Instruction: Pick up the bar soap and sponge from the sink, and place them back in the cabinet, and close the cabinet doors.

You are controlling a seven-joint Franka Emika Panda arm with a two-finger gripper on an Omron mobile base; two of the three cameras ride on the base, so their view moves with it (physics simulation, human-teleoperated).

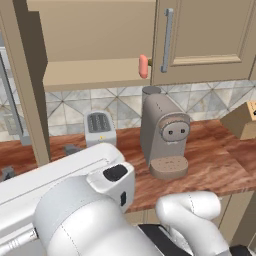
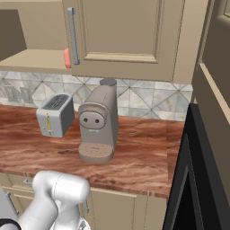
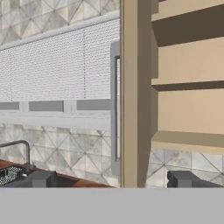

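Note:
The bar soap [image 1: 144,66] [image 2: 67,58], salmon pink, rests on the lowest board of the tan cabinet [image 1: 90,70] [image 2: 36,58] [image 3: 188,87], right at the edge of the right door [image 1: 205,35] [image 2: 126,31]. That door covers the cabinet's right half. The left door [image 1: 25,100] [image 3: 129,92] stands swung out and is seen edge-on, with its silver handle [image 3: 114,105] beside it. My gripper [image 3: 113,179] is open and holds nothing; it faces that door edge from a short distance. A corner of the sink [image 3: 8,175] and the faucet [image 3: 19,148] lie low at the left. The sponge is out of view.
On the wooden counter [image 1: 210,160] [image 2: 143,157] stand a toaster [image 1: 100,127] [image 2: 55,114] and a coffee machine [image 1: 162,135] [image 2: 98,126] below the cabinet. A knife block [image 1: 242,120] sits at the right. A dark tall appliance [image 2: 197,179] bounds the counter's right end.

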